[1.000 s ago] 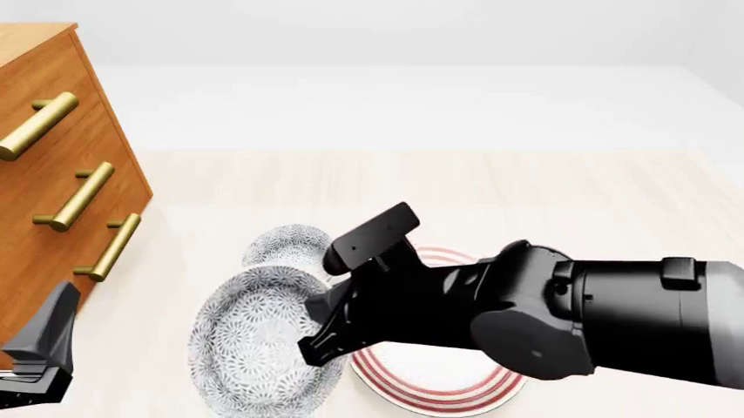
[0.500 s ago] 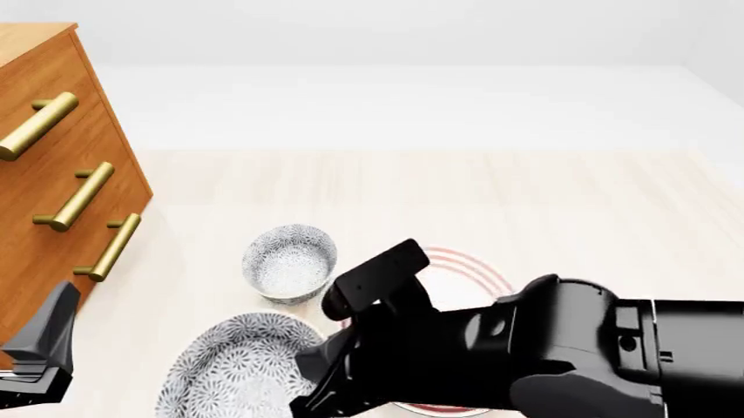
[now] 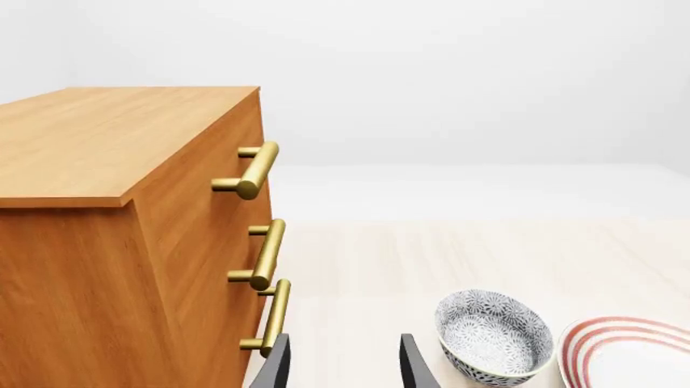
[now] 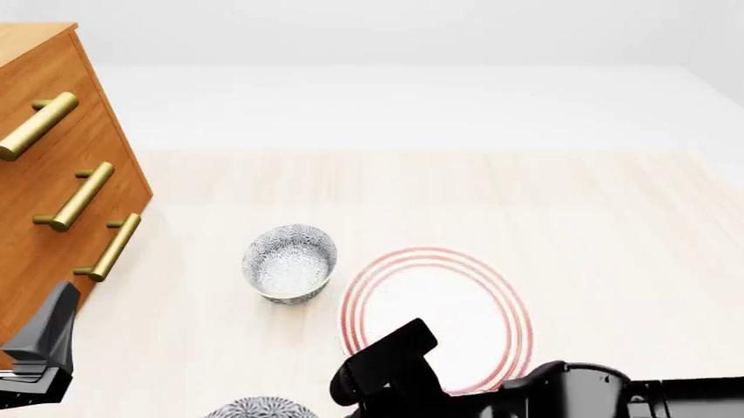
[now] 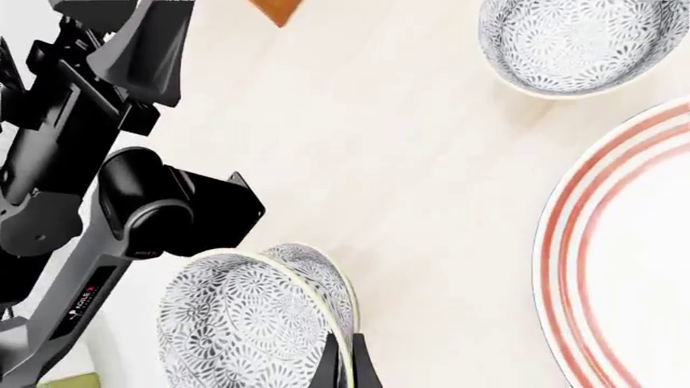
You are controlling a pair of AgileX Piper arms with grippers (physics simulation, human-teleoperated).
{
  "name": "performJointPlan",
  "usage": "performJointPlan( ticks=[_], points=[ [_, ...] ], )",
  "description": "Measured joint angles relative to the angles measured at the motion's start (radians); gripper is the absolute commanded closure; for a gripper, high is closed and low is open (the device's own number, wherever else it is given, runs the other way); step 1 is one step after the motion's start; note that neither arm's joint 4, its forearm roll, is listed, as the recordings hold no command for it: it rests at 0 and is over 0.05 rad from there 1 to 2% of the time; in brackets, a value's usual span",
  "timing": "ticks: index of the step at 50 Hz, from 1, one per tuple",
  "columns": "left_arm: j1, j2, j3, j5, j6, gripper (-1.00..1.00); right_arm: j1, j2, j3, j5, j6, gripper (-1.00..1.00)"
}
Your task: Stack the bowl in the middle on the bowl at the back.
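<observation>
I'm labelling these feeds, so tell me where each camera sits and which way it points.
Front view: above and behind the arms, looking forward down the table; right arm shows.
Left wrist view: behind the left end effector, facing the wooden drawer chest.
Right wrist view: behind the right end effector, looking down at its held speckled white bowl.
All share the standing speckled bowl and red-ringed plate.

Right tool point(image 5: 342, 360) pinched nearly closed (low, near edge); left tool point(image 3: 342, 364) parted, idle.
</observation>
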Motion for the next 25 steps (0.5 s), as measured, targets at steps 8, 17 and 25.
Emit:
performJointPlan(
  ticks=[8, 17, 25],
  points=[
    [0.0, 0.0, 0.0, 0.0, 0.0, -1.0, 0.05, 0.017, 0.038, -0.044, 0.039, 1.0],
    [0.0, 0.0, 0.0, 0.0, 0.0, -1.0, 0.082, 0.054, 0.06, -0.092, 0.058, 1.0],
    [0.0, 0.0, 0.0, 0.0, 0.0, -1.0, 0.089, 0.093, 0.055, -0.121, 0.058, 1.0]
  ],
)
